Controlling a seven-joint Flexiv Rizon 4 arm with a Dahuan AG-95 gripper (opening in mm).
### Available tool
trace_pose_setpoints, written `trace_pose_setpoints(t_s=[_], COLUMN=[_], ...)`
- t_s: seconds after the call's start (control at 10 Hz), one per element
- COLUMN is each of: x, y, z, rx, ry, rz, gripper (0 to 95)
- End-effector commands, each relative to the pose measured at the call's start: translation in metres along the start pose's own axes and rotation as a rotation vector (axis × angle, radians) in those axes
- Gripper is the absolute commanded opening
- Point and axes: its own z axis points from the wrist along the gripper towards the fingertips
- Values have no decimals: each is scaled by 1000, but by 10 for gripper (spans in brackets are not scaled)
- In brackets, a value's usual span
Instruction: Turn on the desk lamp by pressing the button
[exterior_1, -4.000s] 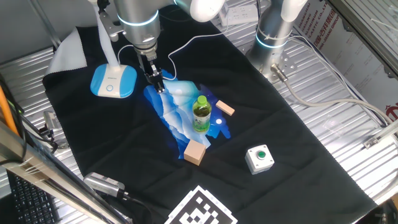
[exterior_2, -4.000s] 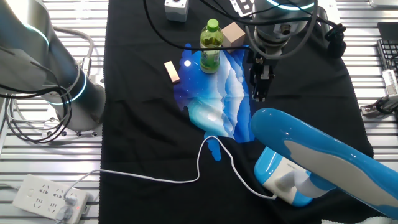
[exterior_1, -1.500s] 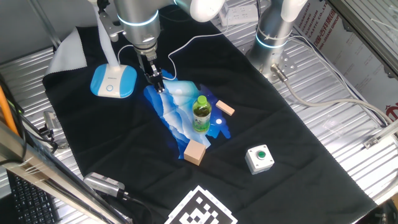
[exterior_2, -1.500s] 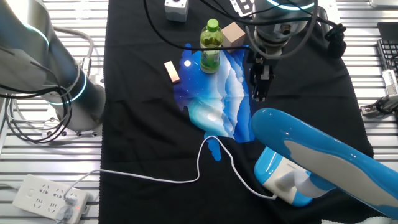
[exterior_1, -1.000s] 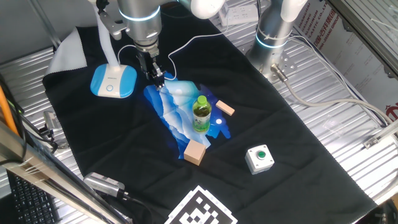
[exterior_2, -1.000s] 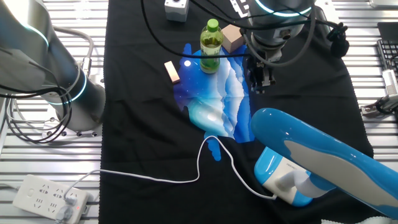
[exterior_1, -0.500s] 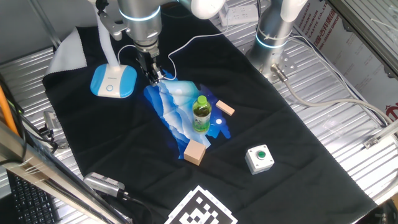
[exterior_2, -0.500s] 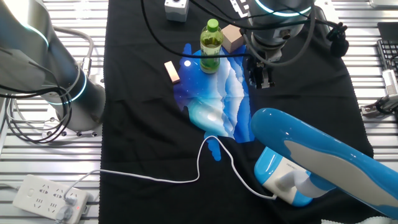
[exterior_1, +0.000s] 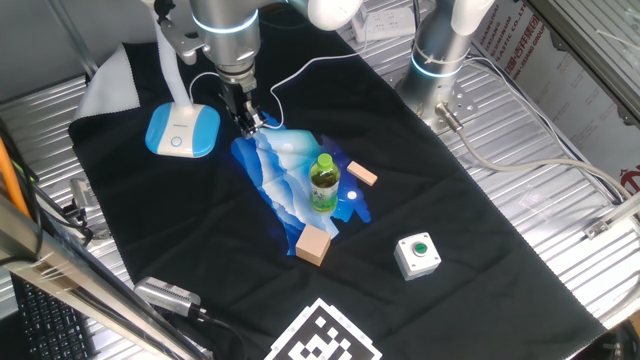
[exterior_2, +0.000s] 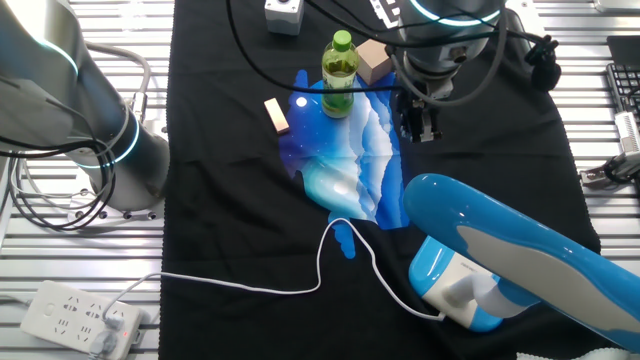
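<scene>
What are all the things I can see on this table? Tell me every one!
desk lamp: one, light-blue base with white neck, far left end of the cloth.
white cord: one, runs from the lamp base across the cloth.
black cloth: one, covers the table.
blue picture mat: one, blue and white, middle of the cloth.
green bottle: one, upright on the mat.
wooden blocks: two, tan; the bigger block at the mat's near edge, the smaller block beside the bottle.
button box: one, white with a green button, near right part of the cloth.
power strip: one, white, off the cloth.
gripper: one, dark, between lamp base and mat; jaws too unclear to judge.
</scene>
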Motion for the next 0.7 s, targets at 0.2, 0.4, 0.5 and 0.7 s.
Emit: trace_pose_setpoints(t_s=[0.2, 0.4, 0.5, 0.7], x=[3, 4, 4, 5], y=[4, 5, 5, 6], z=[-6, -8, -8, -9], rx=[1, 6, 6, 11], ry=[5, 15, 12, 18], rz=[10, 8, 8, 4], gripper=[0, 0, 0, 0])
